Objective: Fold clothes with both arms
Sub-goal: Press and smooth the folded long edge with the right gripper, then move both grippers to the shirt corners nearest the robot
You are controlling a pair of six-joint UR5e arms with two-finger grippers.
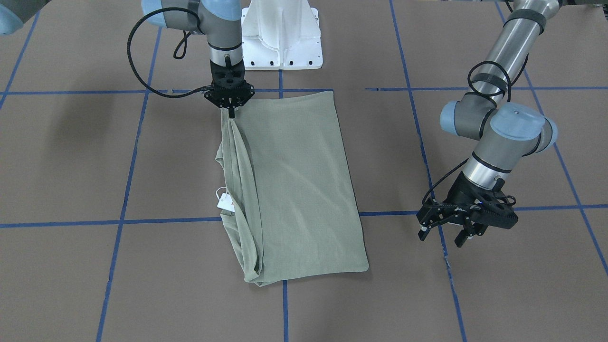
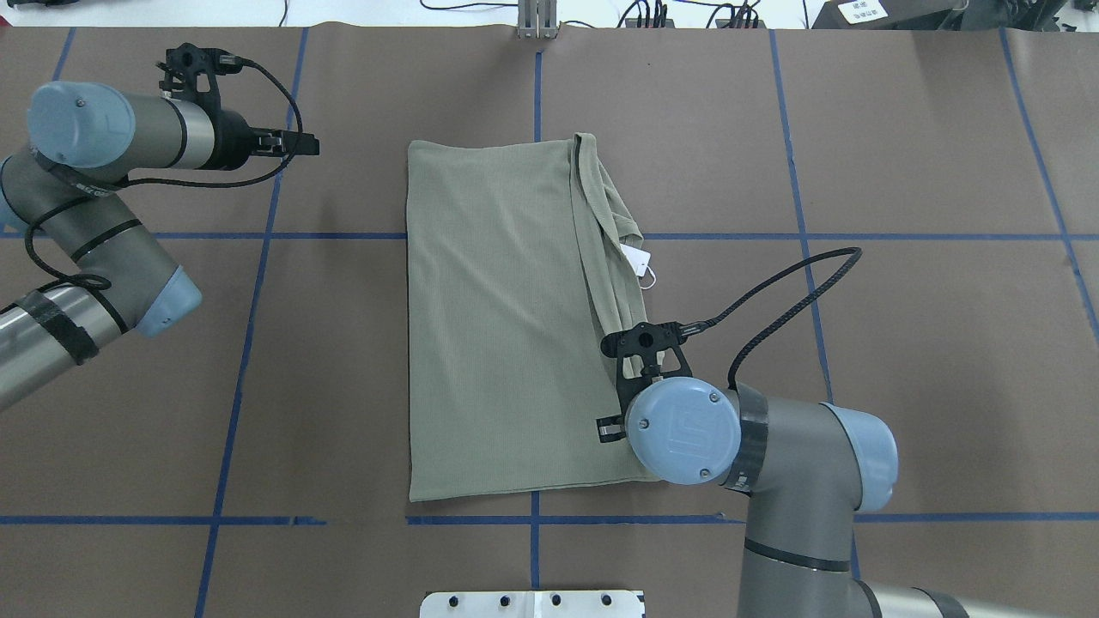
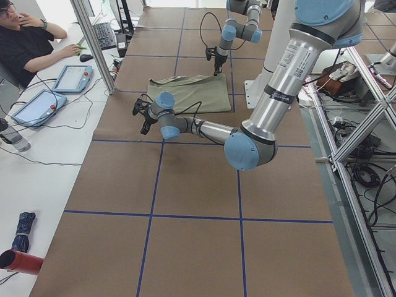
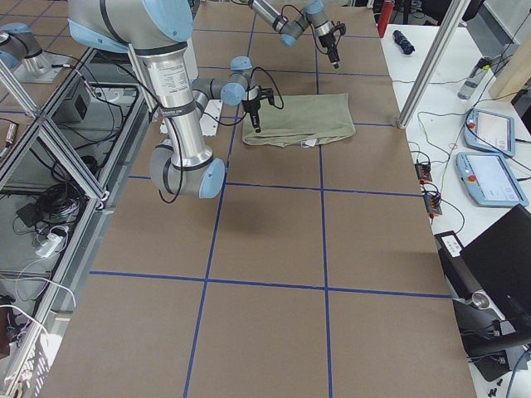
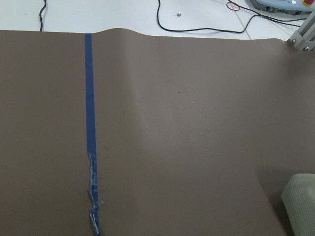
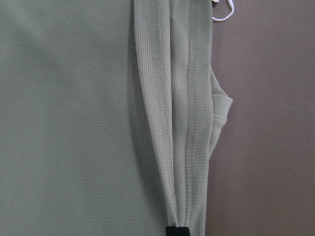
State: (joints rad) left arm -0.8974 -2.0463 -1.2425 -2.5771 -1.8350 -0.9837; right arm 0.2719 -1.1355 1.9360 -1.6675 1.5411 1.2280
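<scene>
Shirt (image 2: 498,326): mid-desk (image 2: 901,343), folded lengthwise; long axis runs near to far.
Right gripper (image 1: 231,113): nearer; pinching the Shirt's near right-hand edge.
Left gripper (image 1: 442,237): spread wide, empty, well apart off the far left corner.

Matt ribbed knit shirt (image 1: 294,190), matt brown paper table cover (image 1: 71,156), smooth blue tape (image 1: 166,221), satin metal left arm (image 1: 510,42)

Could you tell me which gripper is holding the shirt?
The right gripper, shut on a gathered edge of the shirt; the left gripper hangs open, away from it.
</scene>
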